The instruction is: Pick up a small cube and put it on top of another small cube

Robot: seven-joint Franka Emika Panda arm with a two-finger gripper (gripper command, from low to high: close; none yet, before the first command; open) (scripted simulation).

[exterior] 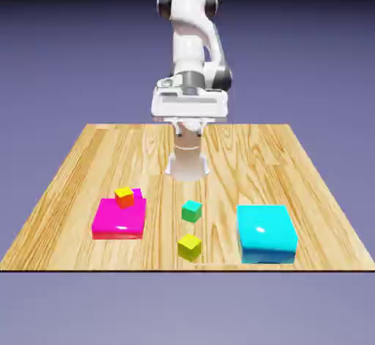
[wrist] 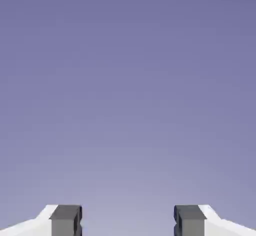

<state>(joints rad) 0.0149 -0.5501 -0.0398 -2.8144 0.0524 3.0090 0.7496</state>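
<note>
My hand is open, nothing between the fingertips. Hand view shows only the blue-violet backdrop beyond the two grey tips, no table and no cubes in it.

In the exterior view my hand sits high over the far part of the table, in front of my arm, well apart from all the objects. Fingers are hard to make out there against the white arm.

Small orange cube, with a separate purple cube partly hidden behind it, rests on top of the magenta block, near that block's far edge. It's nearer the camera than my hand and off toward the exterior view's left.

Teal cube lies on the table nearly straight ahead of my hand, toward the camera. Yellow cube is just past it, closer to the front edge; the two are near each other but apart.

Cyan block is on the exterior view's right, well apart from the small cube.
</note>
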